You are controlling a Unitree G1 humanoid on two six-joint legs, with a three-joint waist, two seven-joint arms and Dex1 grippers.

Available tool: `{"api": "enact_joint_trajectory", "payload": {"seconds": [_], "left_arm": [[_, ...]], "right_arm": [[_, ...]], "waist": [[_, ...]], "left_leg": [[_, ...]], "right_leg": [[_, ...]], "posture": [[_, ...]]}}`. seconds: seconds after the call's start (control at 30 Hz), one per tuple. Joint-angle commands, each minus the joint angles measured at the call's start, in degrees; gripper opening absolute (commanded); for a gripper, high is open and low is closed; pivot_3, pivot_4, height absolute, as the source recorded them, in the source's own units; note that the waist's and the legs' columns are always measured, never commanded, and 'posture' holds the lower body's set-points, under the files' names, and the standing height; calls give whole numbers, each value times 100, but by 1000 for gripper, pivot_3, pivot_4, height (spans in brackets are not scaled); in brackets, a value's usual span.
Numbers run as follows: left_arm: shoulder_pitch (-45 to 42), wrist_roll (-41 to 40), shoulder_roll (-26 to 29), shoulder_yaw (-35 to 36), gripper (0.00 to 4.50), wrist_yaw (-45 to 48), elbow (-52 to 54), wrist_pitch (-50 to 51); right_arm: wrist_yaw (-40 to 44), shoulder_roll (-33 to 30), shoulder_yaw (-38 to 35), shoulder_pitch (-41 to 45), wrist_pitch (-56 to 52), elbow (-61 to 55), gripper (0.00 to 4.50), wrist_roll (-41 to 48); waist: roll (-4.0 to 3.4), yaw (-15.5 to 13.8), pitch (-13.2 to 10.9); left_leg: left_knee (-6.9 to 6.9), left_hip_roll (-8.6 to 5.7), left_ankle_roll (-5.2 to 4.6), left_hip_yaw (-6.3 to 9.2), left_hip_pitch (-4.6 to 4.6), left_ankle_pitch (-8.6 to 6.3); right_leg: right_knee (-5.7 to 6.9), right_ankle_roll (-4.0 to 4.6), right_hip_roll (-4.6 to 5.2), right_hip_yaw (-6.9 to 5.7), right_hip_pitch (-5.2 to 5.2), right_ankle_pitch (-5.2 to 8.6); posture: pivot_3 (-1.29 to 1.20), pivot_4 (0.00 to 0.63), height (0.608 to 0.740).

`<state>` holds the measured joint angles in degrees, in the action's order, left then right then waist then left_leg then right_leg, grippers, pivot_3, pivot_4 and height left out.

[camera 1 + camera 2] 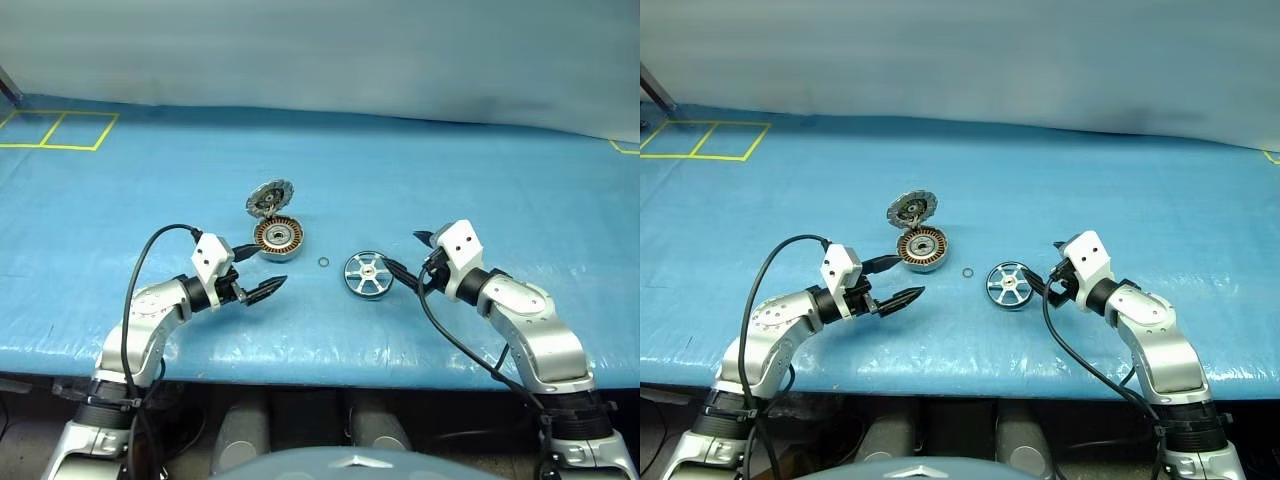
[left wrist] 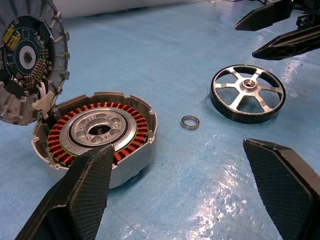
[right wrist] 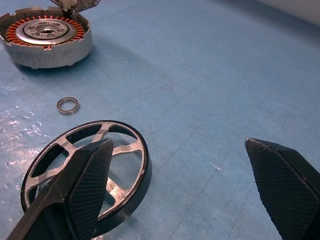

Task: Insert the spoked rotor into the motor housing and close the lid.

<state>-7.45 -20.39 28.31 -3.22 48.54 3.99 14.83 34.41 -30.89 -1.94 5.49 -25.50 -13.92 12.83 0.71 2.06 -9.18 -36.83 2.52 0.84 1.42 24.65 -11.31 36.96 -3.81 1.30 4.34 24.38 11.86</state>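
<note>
The spoked rotor [image 1: 368,273] lies flat on the blue table, a silver wheel with a dark rim. To its left stands the motor housing [image 1: 278,237], its copper windings showing, with the lid [image 1: 270,198] hinged up at its far edge and the notched dark face turned toward me. My left gripper [image 1: 272,265] hovers open just in front of the housing [image 2: 95,132], holding nothing. My right gripper [image 1: 400,250] is open at the rotor's right side, one finger [image 3: 85,185] reaching over the rotor's rim [image 3: 127,145], nothing gripped.
A tiny thin ring [image 1: 323,262] lies between housing and rotor. Yellow tape squares [image 1: 60,130] mark the blue cover at the back left. The table's front edge [image 1: 320,370] runs just below both arms.
</note>
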Motion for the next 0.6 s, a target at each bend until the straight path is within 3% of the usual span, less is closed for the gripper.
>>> {"api": "enact_joint_trajectory", "payload": {"seconds": [0.03,0.6], "left_arm": [[-123,-18,-24,158,4500,-61,120,-124],[-157,-37,-133,238,4500,-171,20,-248]], "right_arm": [[-31,15,-65,63,122,-72,4482,5],[251,14,-57,132,144,-94,4482,191]], "waist": [[0,1,0],[0,0,0]], "left_leg": [[0,0,0,0,0,0],[-3,0,0,1,-1,0]], "right_leg": [[0,0,0,0,0,0],[2,-1,-1,0,-3,-1]], "posture": [[0,150,740],[0,150,740]]}}
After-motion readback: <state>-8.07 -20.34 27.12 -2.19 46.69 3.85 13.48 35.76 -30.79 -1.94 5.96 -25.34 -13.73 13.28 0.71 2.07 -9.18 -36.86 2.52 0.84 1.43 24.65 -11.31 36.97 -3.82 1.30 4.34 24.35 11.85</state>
